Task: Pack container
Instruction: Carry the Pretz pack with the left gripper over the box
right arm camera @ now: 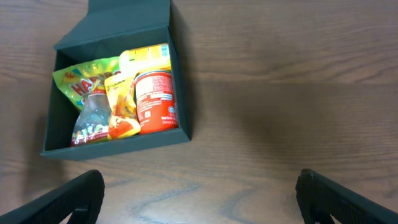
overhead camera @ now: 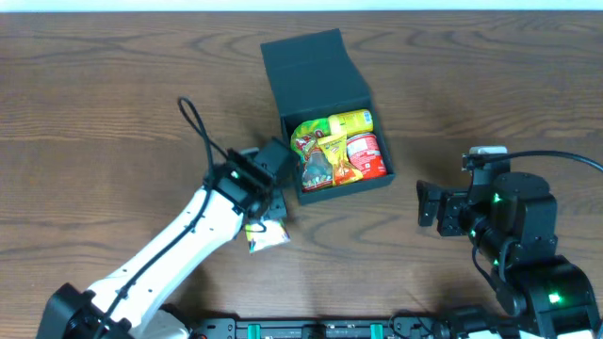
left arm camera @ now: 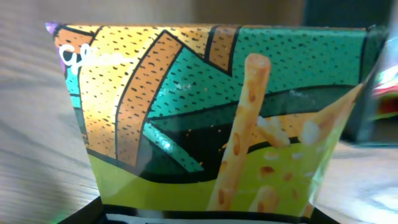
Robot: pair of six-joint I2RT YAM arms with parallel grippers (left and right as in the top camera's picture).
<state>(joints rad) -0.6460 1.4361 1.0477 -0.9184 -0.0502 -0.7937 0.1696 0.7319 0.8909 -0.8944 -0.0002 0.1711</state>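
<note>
Container (overhead camera: 311,71) overhead, packet (left arm camera: 205,124) at left wrist

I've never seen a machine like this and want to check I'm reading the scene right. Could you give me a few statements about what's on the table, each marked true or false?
1. The container has its lid shut. False: the lid stands open, folded back.
2. Snacks lie inside the container. True.
3. The right end effector holds something. False: it is open and empty, off to the right of the container.
4. A snack packet sits at the left end effector, outside the container. True.
</note>
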